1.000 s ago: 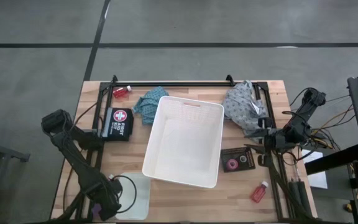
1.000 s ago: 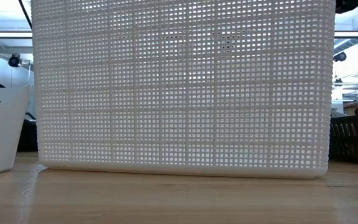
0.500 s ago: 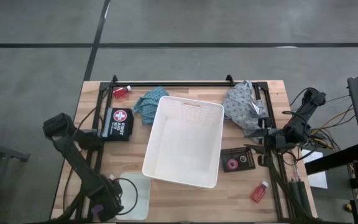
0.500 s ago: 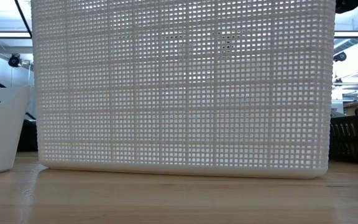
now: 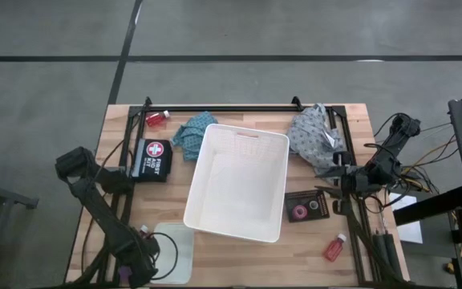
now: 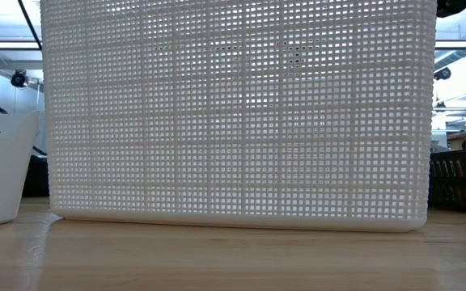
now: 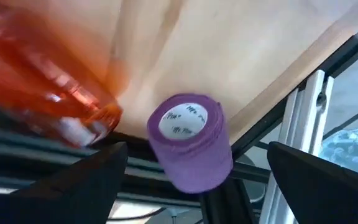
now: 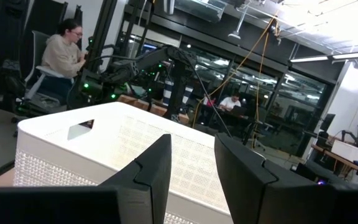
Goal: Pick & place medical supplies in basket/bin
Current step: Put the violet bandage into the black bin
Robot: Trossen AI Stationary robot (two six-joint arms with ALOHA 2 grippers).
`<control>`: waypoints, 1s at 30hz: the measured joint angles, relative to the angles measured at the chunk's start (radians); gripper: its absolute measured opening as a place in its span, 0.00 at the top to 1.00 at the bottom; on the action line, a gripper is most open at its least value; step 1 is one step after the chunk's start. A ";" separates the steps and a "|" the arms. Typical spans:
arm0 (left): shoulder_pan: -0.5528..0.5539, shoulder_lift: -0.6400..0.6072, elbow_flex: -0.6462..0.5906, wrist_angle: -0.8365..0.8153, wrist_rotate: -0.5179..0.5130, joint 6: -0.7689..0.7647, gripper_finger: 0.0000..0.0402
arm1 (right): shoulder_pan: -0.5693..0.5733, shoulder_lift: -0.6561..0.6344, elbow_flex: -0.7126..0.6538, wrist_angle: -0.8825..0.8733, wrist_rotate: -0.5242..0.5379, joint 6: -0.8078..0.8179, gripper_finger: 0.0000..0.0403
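My left gripper (image 5: pixel 133 261) hovers low over the table's near-left corner, beside the small translucent tray (image 5: pixel 176 250). In its wrist view the left gripper (image 7: pixel 196 155) is open, one finger on each side of a purple roll (image 7: pixel 190 142) without touching it. The roll sits on the black rail close to the table edge, and a blurred red bottle (image 7: pixel 48 93) lies beside it. My right gripper (image 5: pixel 339 178) waits partly open at the right side, facing the big white basket (image 5: pixel 239 183). A teal cloth (image 5: pixel 191 132) and a grey cloth (image 5: pixel 315 136) lie at the basket's far corners.
A red bottle (image 5: pixel 157 119) lies at the far left and another (image 5: pixel 334 247) at the near right. A flat black tray (image 5: pixel 307 207) right of the basket holds a pink roll (image 5: pixel 299 212). A first-aid pouch (image 5: pixel 151 159) lies left of the basket, whose mesh wall (image 6: pixel 233 113) fills the low view.
My left arm has moved a little toward the table's near edge, bringing its gripper lower over the near-left corner. Everything else has kept still.
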 joint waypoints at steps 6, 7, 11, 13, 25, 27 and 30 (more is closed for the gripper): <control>0.001 0.000 -0.092 0.162 0.072 -0.015 0.03 | 0.000 0.000 0.000 0.000 0.000 0.000 0.68; 0.000 0.000 -0.099 0.167 0.081 -0.017 0.03 | 0.000 0.000 0.000 0.000 0.000 0.000 0.68; 0.001 -0.001 -0.121 0.174 0.080 -0.027 0.02 | 0.000 0.000 0.000 0.000 0.000 0.000 0.68; 0.001 -0.001 -0.122 0.179 0.078 -0.027 0.02 | 0.000 0.000 0.000 0.000 0.000 0.000 0.68; 0.000 -0.001 -0.122 0.191 0.025 -0.048 0.02 | 0.000 0.000 0.000 0.000 0.000 0.000 0.70; 0.000 -0.001 -0.122 0.195 0.021 -0.048 0.02 | 0.000 0.000 0.000 0.000 0.000 0.000 0.69; 0.000 -0.001 -0.122 0.194 0.021 -0.042 0.03 | 0.000 0.000 0.000 0.000 0.000 0.000 0.68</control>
